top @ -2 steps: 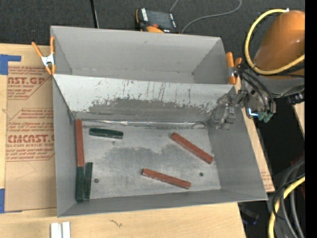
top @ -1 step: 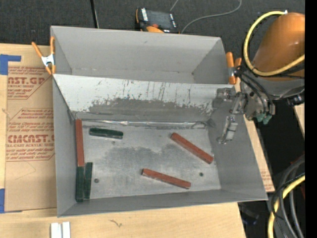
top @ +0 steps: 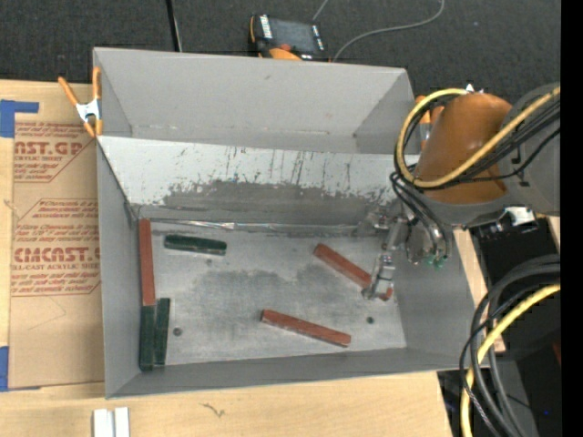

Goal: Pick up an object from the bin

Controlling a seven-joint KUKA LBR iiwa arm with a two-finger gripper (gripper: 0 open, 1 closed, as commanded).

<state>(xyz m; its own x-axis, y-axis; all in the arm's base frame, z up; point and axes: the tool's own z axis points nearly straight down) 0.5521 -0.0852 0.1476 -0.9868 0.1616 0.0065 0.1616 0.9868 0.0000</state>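
Red-brown bar (top: 342, 264) | end effector (top: 379, 285) at its right end | pointing down

Floor (top: 82, 7): dark carpet is stretching across the far side.
Bench (top: 273, 412): pale wood is showing along the near edge.
Clutter: a black-and-orange device (top: 287, 36) is lying on the carpet, a thin cable (top: 412, 18) curving beside it.

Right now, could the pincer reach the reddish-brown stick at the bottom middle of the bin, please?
Probably yes: the stick lies flat and alone on open floor, and the pincer hangs just up and right of it with nothing between.
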